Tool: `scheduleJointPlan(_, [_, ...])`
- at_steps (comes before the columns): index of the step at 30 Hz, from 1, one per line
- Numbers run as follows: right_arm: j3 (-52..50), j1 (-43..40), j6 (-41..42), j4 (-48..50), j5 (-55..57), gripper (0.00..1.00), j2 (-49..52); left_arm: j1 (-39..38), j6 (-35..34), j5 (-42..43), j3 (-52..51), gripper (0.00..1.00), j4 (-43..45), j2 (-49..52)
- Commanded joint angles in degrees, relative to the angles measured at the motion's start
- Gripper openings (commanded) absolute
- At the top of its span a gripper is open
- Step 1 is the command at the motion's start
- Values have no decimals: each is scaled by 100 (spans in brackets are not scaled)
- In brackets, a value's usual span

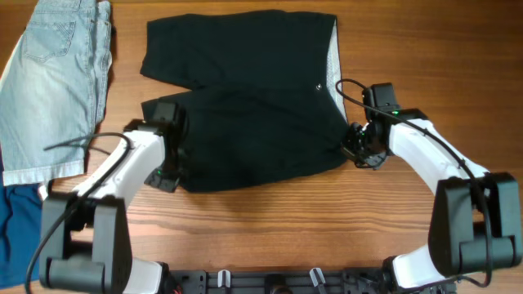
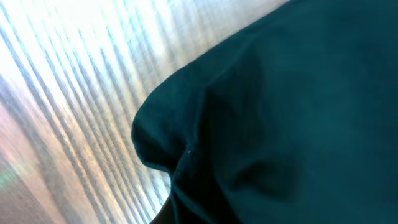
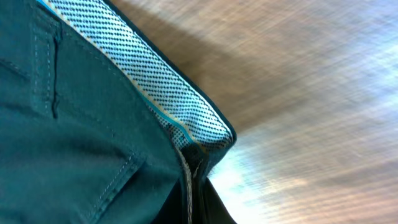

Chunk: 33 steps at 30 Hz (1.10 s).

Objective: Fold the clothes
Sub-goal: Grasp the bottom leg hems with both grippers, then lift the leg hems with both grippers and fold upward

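The black shorts (image 1: 245, 122) lie lengthwise left-to-right, left hand (image 1: 167, 173) at the near leg hem, right hand (image 1: 359, 151) at the near waistband corner; both hands grip the fabric.

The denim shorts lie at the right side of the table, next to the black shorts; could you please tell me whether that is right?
Not quite: the denim shorts lie at the left side of the table, as the overhead view shows. They are indeed next to the black shorts.
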Motion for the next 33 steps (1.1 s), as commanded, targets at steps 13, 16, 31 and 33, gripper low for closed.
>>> scheduleJointPlan(13, [1628, -1626, -1484, -2699, 138, 4, -2973, -203, 1436, -273, 2627, 4, -1982, -3174])
scheduleJointPlan(16, [1681, -1626, -1624, -2844, 164, 4, -3141, -411, 1436, -297, 2662, 4, -1930, -3421])
scheduleJointPlan(31, [1679, -1626, -1786, -1606, 610, 4, -1300, -680, 1884, -1215, 2660, 4, -407, -317])
scheduleJointPlan(33, [1679, -1626, -1899, -1038, 632, 4, -750, -682, 1884, -1773, 2660, 4, 391, 160])
